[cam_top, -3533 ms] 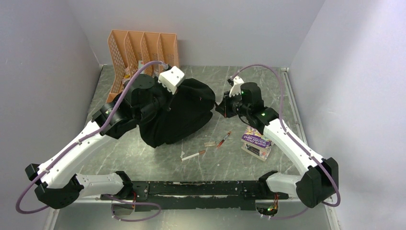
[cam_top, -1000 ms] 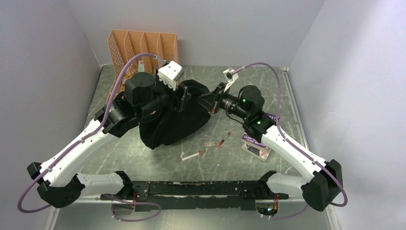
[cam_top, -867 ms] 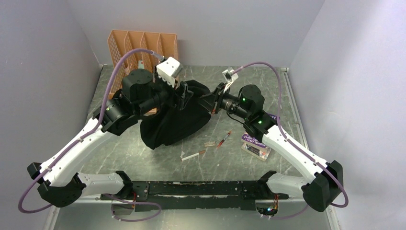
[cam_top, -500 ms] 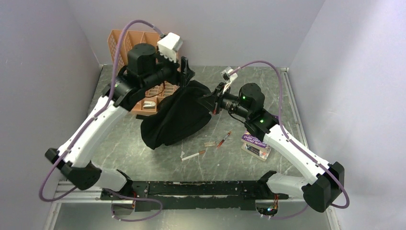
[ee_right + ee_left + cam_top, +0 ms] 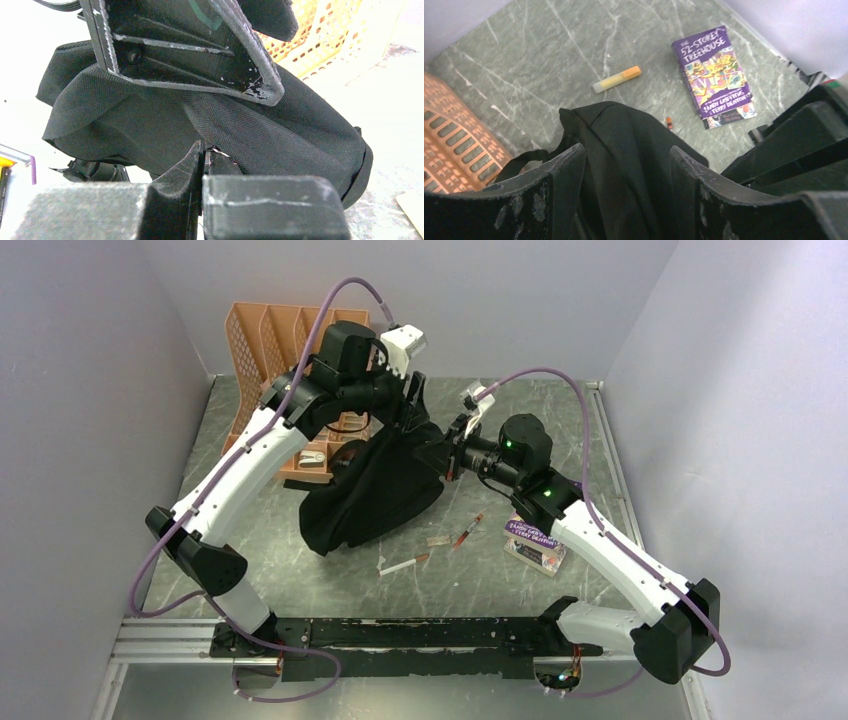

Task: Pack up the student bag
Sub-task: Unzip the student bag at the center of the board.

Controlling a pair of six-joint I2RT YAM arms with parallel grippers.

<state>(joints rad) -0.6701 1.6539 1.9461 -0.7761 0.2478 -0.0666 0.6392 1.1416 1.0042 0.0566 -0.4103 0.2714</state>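
Toward the back of the table (image 5: pixel 560 430), the bag (image 5: pixel 375 490) slumps just beside the orange rack (image 5: pixel 285 340), its top rising to a peak. The left gripper (image 5: pixel 412 405) is open around that peak from above, with black fabric bunched between its spread fingers (image 5: pixel 559 185). The right gripper (image 5: pixel 447 455) meets the bag's right side, jaws pinched tight on a small metal tab at the fabric's edge. A purple book (image 5: pixel 536 538) lies to the right, beside the right arm. Two pens (image 5: pixel 466 532) lie just in front of the bag. The left wrist view also shows a yellow highlighter (image 5: pixel 616 79) on the table near the bag.
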